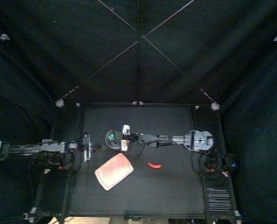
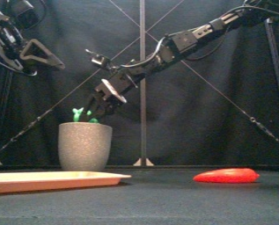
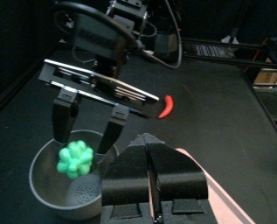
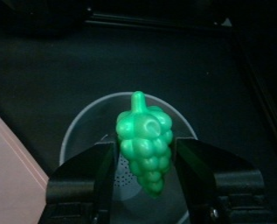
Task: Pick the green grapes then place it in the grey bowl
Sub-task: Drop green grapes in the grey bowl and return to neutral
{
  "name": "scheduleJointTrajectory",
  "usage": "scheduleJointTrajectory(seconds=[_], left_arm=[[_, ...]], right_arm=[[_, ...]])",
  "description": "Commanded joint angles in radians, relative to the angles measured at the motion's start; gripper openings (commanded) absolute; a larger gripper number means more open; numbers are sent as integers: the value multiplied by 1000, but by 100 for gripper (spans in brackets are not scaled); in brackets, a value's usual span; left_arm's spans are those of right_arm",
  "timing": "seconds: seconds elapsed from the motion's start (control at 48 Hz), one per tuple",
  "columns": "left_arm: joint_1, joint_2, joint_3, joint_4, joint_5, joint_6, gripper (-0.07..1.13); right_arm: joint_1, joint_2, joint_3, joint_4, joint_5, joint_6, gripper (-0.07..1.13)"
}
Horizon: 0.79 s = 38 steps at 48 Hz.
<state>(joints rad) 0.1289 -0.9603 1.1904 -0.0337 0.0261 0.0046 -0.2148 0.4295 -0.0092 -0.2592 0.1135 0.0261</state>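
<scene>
Top view, left to right: the left gripper [image 1: 88, 147] hangs by the table's [image 1: 176, 118] 9 o'clock edge. In the left wrist view its jaws are pressed together on nothing. Just at its 3 o'clock stands the grey bowl [image 2: 85, 147], a tall speckled cup, left of the table's middle. The right arm reaches in from 3 o'clock past the middle. The right gripper [image 3: 86, 143] is over the cup's mouth, clamped on the green grapes [image 2: 82, 114]. The bunch hangs between the jaws with its lower end at or just inside the rim; whether it touches the cup cannot be told. At the cup's 6 o'clock lies the pink tray [image 1: 114, 173], turned askew, near the front edge. A red toy [image 1: 155, 165] lies at the tray's 2 o'clock, apart from it. Open black surface runs along the back of the table, from 10 to 2 o'clock.
</scene>
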Motion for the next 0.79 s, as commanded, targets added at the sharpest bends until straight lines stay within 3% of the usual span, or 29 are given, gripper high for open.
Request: scheduleJointTrajectory(seconds=[0.021,0.25,0.562,0.792], left_arm=[[2,5,-14,2,-5,2,8],[2,5,-14,2,-6,2,8],[2,5,-14,0,-5,0,8],[2,5,-14,-2,-5,0,8]], right_arm=[[-5,-26,-25,20,6,3,80],[0,-26,-28,58,29,0,98],[21,-107,-20,48,28,-6,98],[72,-261,112,0,-12,-3,98]])
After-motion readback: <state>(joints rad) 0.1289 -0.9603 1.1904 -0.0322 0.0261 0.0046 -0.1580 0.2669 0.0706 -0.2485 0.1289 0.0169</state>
